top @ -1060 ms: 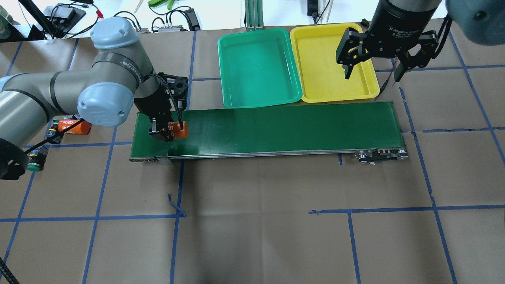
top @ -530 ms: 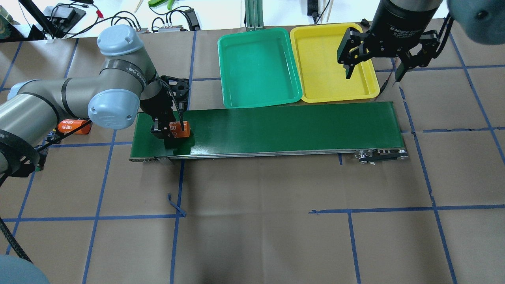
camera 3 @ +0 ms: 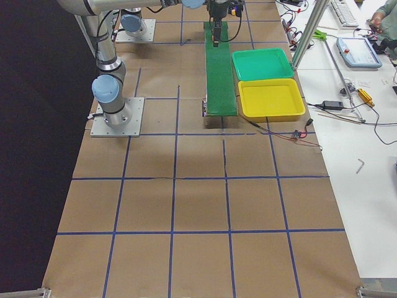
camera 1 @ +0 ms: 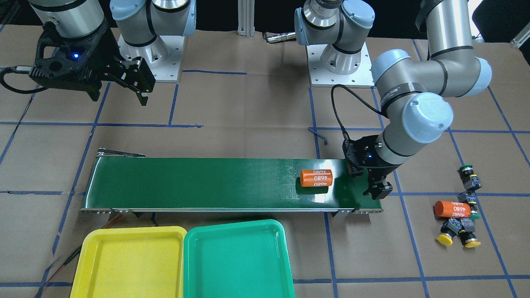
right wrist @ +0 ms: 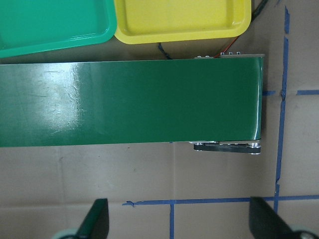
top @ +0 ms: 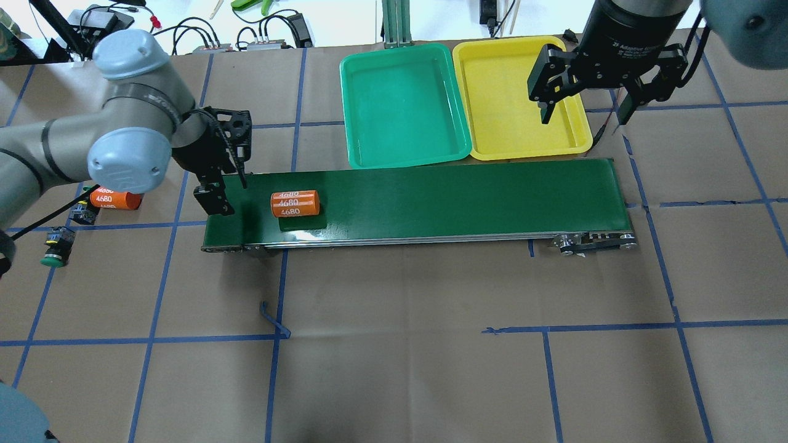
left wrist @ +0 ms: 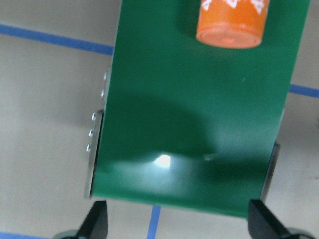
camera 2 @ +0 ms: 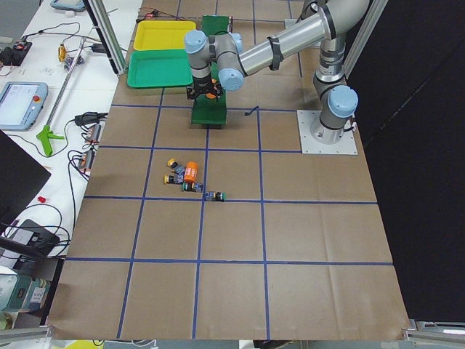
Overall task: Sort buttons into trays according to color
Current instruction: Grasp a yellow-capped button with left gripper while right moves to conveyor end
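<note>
Buttons point(camera 1: 455, 227) sit bunched on the paper point(camera 1: 414, 256) past the end of the belt point(top: 431, 197), so the left gripper point(top: 226, 194), open and empty near the orange cylinder point(top: 295, 203), should reach over and pinch one squarely by its body, while the right gripper point(top: 583, 114) hangs open by the yellow tray point(top: 492, 141).

A long dark-green conveyor belt point(camera 3: 220, 74) ran away from the camera across the brown, blue-taped worktop point(camera 3: 186, 205). Beside its near end, on the side away from the robot, lay the green tray point(camera 3: 260, 64) and, nearer, the yellow tray point(camera 3: 272, 99), edge to edge. The left hand point(camera 3: 216, 31) hung small over the belt's far end, too small to tell how its fingers stood.
</note>
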`<state>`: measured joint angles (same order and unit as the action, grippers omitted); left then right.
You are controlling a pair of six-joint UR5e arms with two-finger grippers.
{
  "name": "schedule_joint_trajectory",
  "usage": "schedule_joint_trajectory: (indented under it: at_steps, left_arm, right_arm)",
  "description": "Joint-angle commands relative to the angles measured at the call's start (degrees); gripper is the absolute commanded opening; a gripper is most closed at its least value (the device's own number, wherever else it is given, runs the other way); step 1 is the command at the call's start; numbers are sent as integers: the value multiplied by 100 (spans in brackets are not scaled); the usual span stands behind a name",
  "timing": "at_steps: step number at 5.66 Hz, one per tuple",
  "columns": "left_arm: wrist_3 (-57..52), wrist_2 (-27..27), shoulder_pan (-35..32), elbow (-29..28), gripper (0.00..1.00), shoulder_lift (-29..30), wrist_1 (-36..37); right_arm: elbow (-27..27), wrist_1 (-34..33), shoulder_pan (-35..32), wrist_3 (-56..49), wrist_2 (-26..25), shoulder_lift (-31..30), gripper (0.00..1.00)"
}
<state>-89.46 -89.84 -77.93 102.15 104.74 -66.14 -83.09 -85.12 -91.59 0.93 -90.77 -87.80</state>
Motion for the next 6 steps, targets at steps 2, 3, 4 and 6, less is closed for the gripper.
schedule_joint_trajectory:
  at_steps: [2,3,4,6]
  left_arm:
    - [60,45,1231,-536,98,500,206]
    - [278,81,1419,-860,98,782,285]
    - [515,3,1429,-1229,98,1081,330]
    - [509,-59,1447,-1855,98,1785,461]
  right_arm:
    - [-128,56,-8,-2084,-2,-9,100]
    - [-207,65,1,-3202,-55,-18,100]
    - [-234,92,-8,-4197,-55,-18,100]
    - [-392,-14,1,-6431,-55,26,100]
